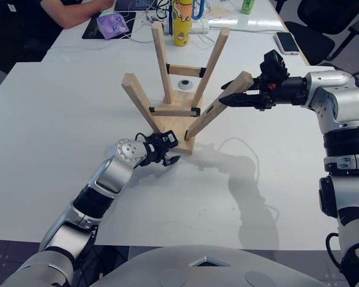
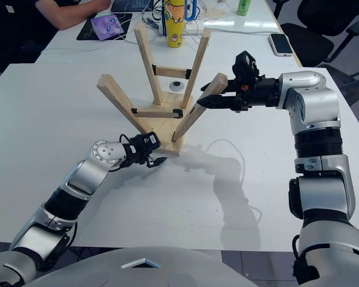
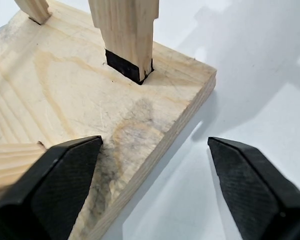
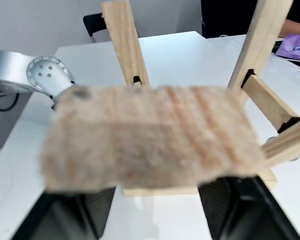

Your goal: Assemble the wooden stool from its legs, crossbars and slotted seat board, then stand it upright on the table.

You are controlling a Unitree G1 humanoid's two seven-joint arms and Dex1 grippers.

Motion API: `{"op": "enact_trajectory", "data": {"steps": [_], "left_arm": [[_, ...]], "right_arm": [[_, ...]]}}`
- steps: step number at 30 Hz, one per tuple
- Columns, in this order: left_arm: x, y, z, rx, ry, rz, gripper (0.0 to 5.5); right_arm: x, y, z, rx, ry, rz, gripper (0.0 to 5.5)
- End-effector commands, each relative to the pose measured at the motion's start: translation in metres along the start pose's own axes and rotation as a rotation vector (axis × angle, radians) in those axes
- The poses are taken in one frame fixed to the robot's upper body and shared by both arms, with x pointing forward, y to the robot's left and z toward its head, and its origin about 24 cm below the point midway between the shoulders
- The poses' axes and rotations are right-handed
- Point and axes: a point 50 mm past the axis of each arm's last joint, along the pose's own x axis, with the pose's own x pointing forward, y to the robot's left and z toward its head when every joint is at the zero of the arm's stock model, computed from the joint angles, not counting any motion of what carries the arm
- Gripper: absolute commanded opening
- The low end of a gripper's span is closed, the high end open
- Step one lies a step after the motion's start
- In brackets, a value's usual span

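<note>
We're looking over a white table point(image 1: 42, 131), and toward its far edge we spot a small round disc point(image 1: 185, 85) lying flat. Just past the seam, a second table point(image 1: 251, 28) carries the clutter. There's a yellow cup point(image 1: 180, 27) standing upright, with a purple pouch point(image 1: 112, 25) on a black mat point(image 1: 91, 31) off to the left. Cables point(image 1: 163, 8) tangle behind the cup, a green bottle point(image 1: 248, 6) stands farther right, and a phone point(image 1: 286, 42) lies flat near the right edge. Beyond it we see black chairs point(image 1: 338, 24).
</note>
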Motion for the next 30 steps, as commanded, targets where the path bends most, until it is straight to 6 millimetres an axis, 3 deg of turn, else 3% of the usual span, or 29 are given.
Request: {"op": "enact_trajectory", "data": {"steps": [1, 13, 21, 23, 26, 30], "left_arm": [[0.016, -0.042, -0.040, -0.180, 0.135, -0.193, 3.91], [0.020, -0.043, -0.041, -0.187, 0.131, -0.201, 3.91], [0.022, -0.044, -0.040, -0.191, 0.127, -0.207, 3.91], [0.022, -0.044, -0.040, -0.195, 0.126, -0.208, 3.91], [0.021, -0.045, -0.039, -0.222, 0.111, -0.216, 3.91], [0.018, -0.045, -0.042, -0.253, 0.103, -0.222, 3.91]], "right_arm": [[0.013, 0.000, -0.001, -0.055, 0.086, -0.021, 2.12], [0.041, 0.016, -0.031, -0.011, 0.111, 0.035, 2.07], [0.058, -0.006, -0.025, -0.045, 0.038, -0.076, 2.07], [0.063, -0.001, -0.031, -0.052, 0.037, -0.031, 2.07], [0.067, 0.025, -0.044, -0.005, 0.010, 0.145, 2.07], [0.071, 0.038, -0.059, 0.003, -0.002, 0.151, 2.06]]}}
